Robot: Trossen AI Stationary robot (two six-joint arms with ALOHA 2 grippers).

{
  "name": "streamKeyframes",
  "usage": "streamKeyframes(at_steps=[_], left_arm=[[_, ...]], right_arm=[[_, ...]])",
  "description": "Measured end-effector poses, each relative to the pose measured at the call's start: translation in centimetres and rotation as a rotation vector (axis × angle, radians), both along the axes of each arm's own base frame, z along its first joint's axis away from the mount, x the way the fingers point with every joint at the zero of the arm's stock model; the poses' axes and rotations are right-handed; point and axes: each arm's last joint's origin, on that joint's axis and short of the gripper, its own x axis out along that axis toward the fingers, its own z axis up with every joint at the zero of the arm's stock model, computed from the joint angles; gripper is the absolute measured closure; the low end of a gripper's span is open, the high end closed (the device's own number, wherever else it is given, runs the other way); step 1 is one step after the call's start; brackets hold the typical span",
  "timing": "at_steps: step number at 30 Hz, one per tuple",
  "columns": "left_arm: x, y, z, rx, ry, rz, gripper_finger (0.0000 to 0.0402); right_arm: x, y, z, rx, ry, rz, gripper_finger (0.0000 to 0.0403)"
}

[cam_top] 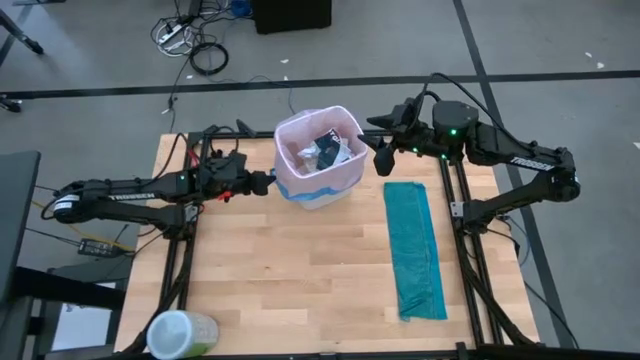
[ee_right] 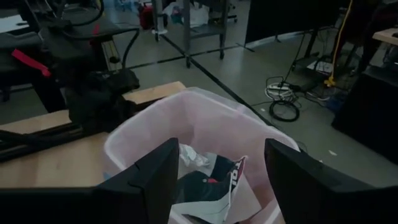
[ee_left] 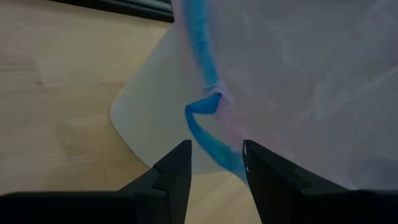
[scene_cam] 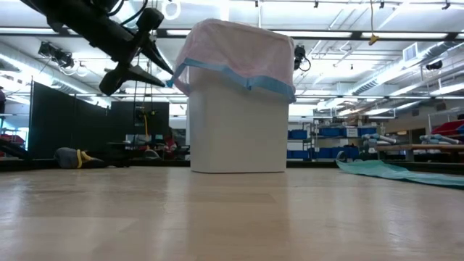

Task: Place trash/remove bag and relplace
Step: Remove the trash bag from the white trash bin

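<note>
A: Starting at the left of the overhead frame, we see our left gripper [cam_top: 268, 183] at the left side of the white bin [cam_top: 318, 198], level with the blue band [ee_left: 205, 124]. Its wrist camera shows the jaws parted, the band's folded loop lying just ahead of the gap, with nothing between the fingers yet.

B: Agreed, so we hold nothing on that side. In the frame's centre the pink bag [cam_top: 316, 150] sits in the bin with its rim folded over the top edge, and the trash [cam_top: 325, 150], crumpled white paper and a black-and-white packet, lies inside it.

A: Right of the bin, our right gripper [cam_top: 381, 157] hovers just off the rim. Its own camera shows the fingers spread wide, looking down into the liner, empty.

B: Further right, the teal bag [cam_top: 415, 250] lies flat on the table [cam_top: 300, 290], well apart from the bin.

A: What worries us here?

B: The film is thin. If we close the left jaws short of the loop, we likely pinch air or only a sliver that slips out on the lift. If one side rises alone, the light bin may tip or follow the liner up.

A: And a tilted liner could spill the scraps over the table.
</note>
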Motion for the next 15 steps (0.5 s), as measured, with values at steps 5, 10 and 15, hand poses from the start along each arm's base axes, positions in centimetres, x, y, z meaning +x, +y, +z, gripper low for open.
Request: streamKeyframes(at_steps=[5, 10, 15], left_arm=[[0.1, 0.1, 0.2, 0.014, -0.023, 0.018, 0.0247], [0.2, 0.1, 0.2, 0.016, -0.023, 0.020, 0.0247], [0.3, 0.1, -0.9, 0.001, -0.034, 0.029, 0.0247]], right_arm=[[0.0, 0.0, 0.0, 0.000, 0.001, 0.000, 0.0183], [0.0, 0.0, 0.0, -0.001, 0.001, 0.000, 0.0183], [0.0, 0.0, 0.0, -0.001, 0.001, 0.001, 0.0183]])
